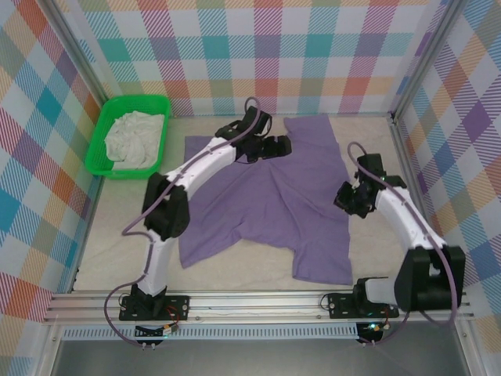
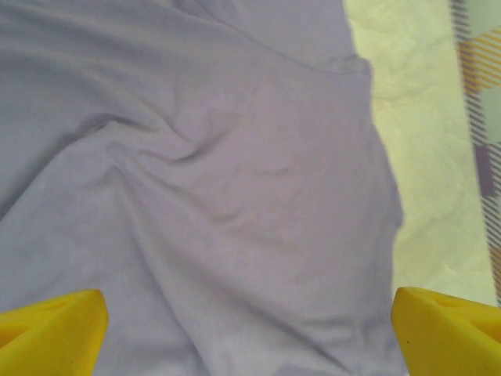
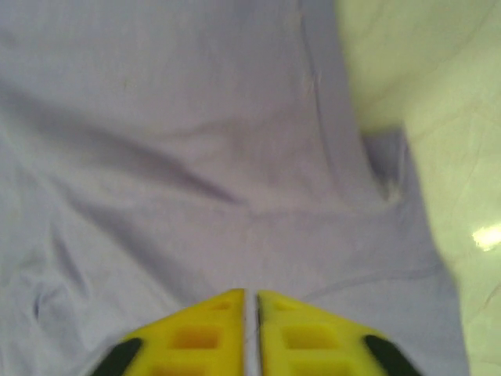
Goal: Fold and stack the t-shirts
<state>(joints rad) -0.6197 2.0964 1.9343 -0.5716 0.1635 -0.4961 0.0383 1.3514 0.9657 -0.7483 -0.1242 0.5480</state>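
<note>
Two t-shirts are accounted for. The lavender t-shirt [image 1: 266, 200] is laid open near the middle of the table [image 1: 109, 262]. Its body is rumpled, diagonal creases are noted across it, and no fold is seen in it. The off-white t-shirt [image 1: 135, 137] is bunched inside the green basket [image 1: 125, 173] at the far left corner, well apart from the working area. It is judged to be parked there until the first garment is dealt with.

The left gripper [image 2: 249, 317] is held above the far part of the lavender garment, near one cloth edge. Its fingers are spread wide, with nothing between them but the fabric lying below. This stance is judged to be readiness for a broad bite of cloth.

The right gripper [image 3: 251, 304] is held well above the garment's right-hand edge, beside a seam and close to bare table. Its fingers are pressed together. No pinch of cloth is trapped between them.

The task is assessed as being at an early stage. The arms are stationed at opposite sides of the garment, which suits flattening it before a fold is made. Any pull applied unevenly is judged likely to add creases.
</note>
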